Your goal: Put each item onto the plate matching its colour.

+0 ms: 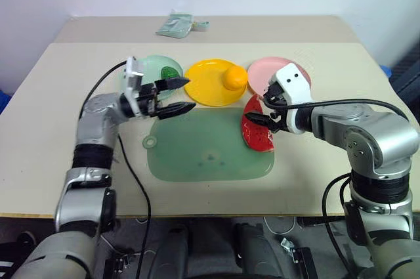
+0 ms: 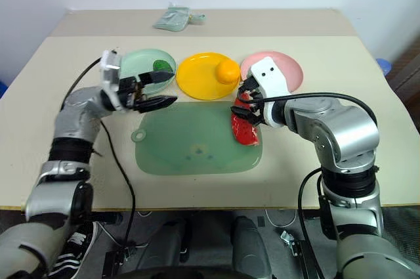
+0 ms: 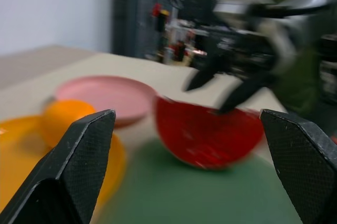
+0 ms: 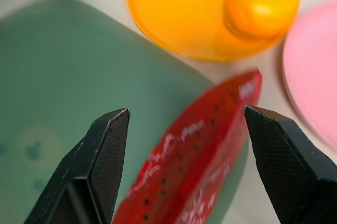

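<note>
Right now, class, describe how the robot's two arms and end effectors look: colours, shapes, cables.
Both arms are rounded silver-grey shells with black joint bands. Each wrist carries a white block, and a thin black cable loops along each arm. The left end effector and right end effector each have two black, tapered, pointed fingers with finely textured inner pads.

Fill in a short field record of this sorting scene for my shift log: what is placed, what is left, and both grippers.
green plate: holds the dark green vegetable
yellow plate: holds the orange
pink plate: bare
watermelon wedge: on the right edge of the cutting board, not yet placed
left gripper: open, holding nothing, near the green plate
right gripper: open, fingers on either side of the wedge, not closed
far edge of table: a small greenish packet
</note>
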